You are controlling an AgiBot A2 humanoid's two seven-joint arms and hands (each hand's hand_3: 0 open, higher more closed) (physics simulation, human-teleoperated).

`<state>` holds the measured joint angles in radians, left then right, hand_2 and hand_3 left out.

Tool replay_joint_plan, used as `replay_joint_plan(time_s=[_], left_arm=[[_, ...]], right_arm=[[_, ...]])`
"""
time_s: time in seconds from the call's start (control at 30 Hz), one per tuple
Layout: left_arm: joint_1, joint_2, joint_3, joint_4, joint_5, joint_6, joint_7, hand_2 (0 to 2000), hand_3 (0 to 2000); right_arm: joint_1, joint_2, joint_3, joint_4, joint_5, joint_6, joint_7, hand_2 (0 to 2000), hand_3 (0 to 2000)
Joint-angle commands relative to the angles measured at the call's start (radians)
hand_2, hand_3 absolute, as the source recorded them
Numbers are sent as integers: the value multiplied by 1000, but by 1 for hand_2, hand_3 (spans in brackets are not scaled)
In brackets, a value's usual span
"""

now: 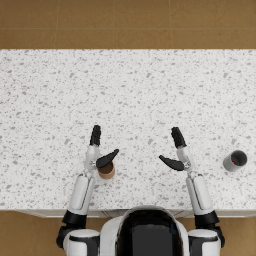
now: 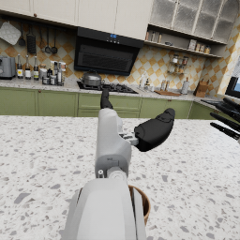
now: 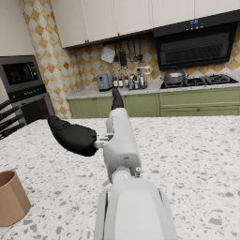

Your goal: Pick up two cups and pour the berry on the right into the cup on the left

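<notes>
We see both hands spread, holding nothing. Brown cup [image 1: 106, 171] sits at 5 o'clock of left hand [image 1: 98, 152], tucked against wrist. Grey cup with berry [image 1: 234, 160] stands upright at 3 o'clock of right hand [image 1: 177, 152], well apart. We judge right arm needs long outward reach.

Bare countertop [image 1: 130, 90] between right robot hand [image 1: 176, 152] and grey cup [image 1: 234, 160], brown cup [image 1: 106, 171] under left wrist

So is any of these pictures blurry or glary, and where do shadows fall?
Head view: sharp, even light, faint shadow by the small brown cup. Left wrist view: soft shadows on the speckled white stone counter. Right wrist view: no glare, background cabinets crisp.
</notes>
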<state>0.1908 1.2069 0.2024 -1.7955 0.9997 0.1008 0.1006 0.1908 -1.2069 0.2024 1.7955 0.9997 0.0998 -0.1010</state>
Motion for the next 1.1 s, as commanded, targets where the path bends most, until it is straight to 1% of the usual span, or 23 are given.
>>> replay_joint_plan(time_s=[0.03,0.47,0.5,0.53,0.57,0.63,0.73,0.93,1.1], left_arm=[[0,0,0,0,0,0,0,0,0],[0,0,0,0,0,0,0,0,0],[2,1,30,16,0,0,0,0,0],[5,6,13,15,0,-29,-28,0,0],[4,9,3,4,0,-49,-49,0,0],[-9,9,-11,-11,0,-74,-74,0,0],[-57,-6,-17,-25,0,-91,-91,0,0],[-140,-29,-32,-56,187,-100,-99,0,0],[-197,-43,-47,-74,321,-101,-100,0,0]], right_arm=[[0,0,0,0,0,0,0,0,0],[0,0,0,0,0,0,0,0,0],[0,0,0,0,0,0,0,0,0],[2,-1,30,-16,0,0,0,0,0],[5,-6,29,-12,0,-28,29,0,0],[-6,-7,-6,13,0,-63,64,0,0],[-68,11,-66,52,0,-86,87,0,0],[-155,12,-208,64,187,-98,99,0,0],[-207,-5,-357,94,336,-99,101,0,0]])
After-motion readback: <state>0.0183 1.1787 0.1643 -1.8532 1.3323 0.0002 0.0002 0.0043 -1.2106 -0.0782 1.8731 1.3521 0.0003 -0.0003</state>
